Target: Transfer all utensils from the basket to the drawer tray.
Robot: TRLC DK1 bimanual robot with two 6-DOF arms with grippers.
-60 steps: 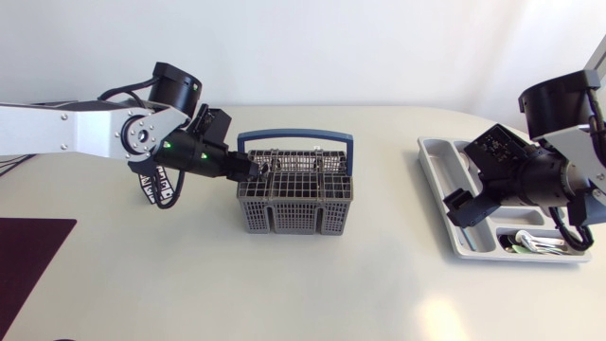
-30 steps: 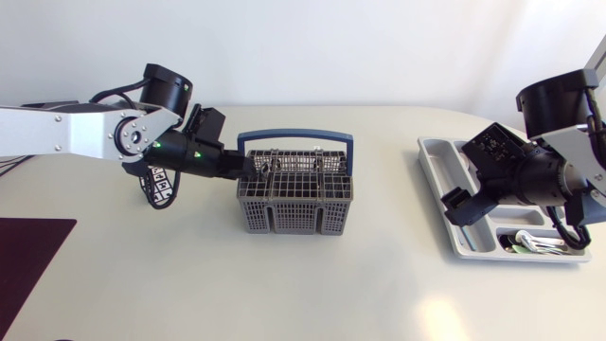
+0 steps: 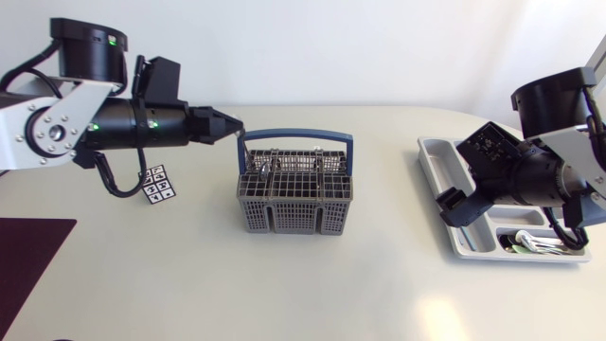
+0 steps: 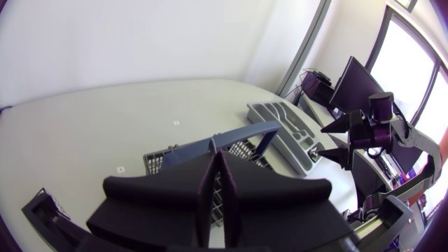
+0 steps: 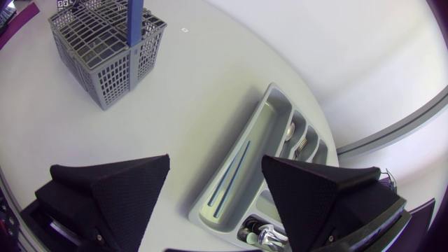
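Grey grid-mesh basket (image 3: pixel 294 204) with a blue handle (image 3: pixel 295 137). Pale grey drawer tray (image 3: pixel 436 156). Cream-white counter (image 3: pixel 379 284). A white tag (image 3: pixel 158 183) patterned with black squares. Dark maroon mat (image 3: pixel 28 256).

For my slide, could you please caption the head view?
Left gripper shut beside the basket handle; right gripper open at the tray's edge.

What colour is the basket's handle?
Blue handle, on a grey mesh basket; it shows best in the head view.
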